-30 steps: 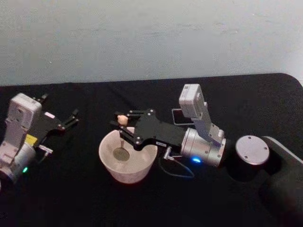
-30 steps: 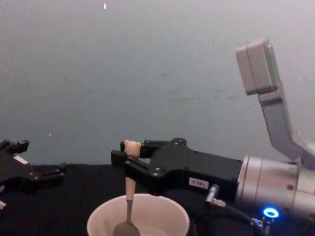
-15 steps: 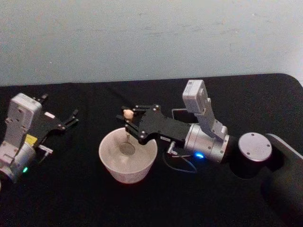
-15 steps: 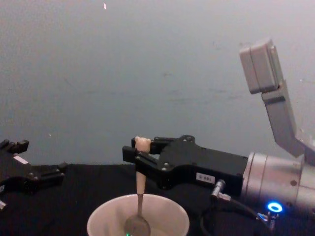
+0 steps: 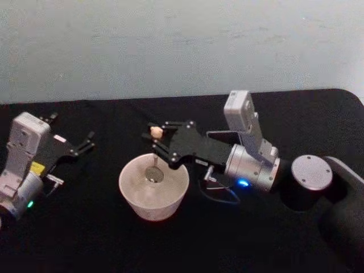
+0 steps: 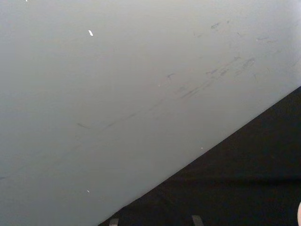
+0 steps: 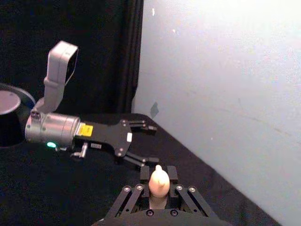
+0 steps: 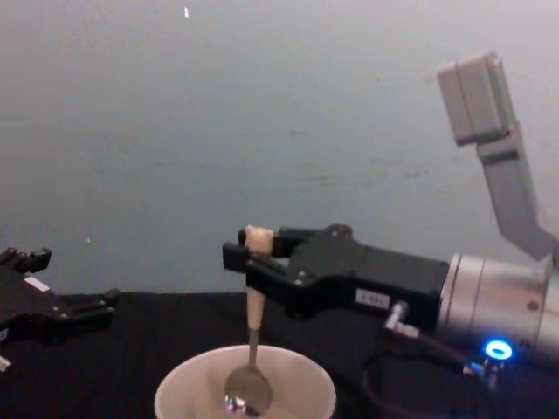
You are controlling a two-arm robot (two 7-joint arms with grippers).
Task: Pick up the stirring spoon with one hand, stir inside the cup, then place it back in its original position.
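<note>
Chest view: right pincer (image 8: 254,255) holds stirring spoon (image 8: 253,307), bowl inside cup (image 8: 307,368).

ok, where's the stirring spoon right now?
Table centre in the head view: the stirring spoon hangs upright from the right gripper, bowl inside the cup.

A pale grey wall (image 5: 170,45), faintly scuffed and evenly lit, rises behind the bench (image 5: 85,239) draped in black cloth.

My head camera: high, looking down over the table (image 5: 85,239). Chest: low, close, side-on; both share the cup (image 5: 153,199). Left wrist: faces wall (image 6: 117,70). Right wrist: faces left gripper (image 7: 151,143).
</note>
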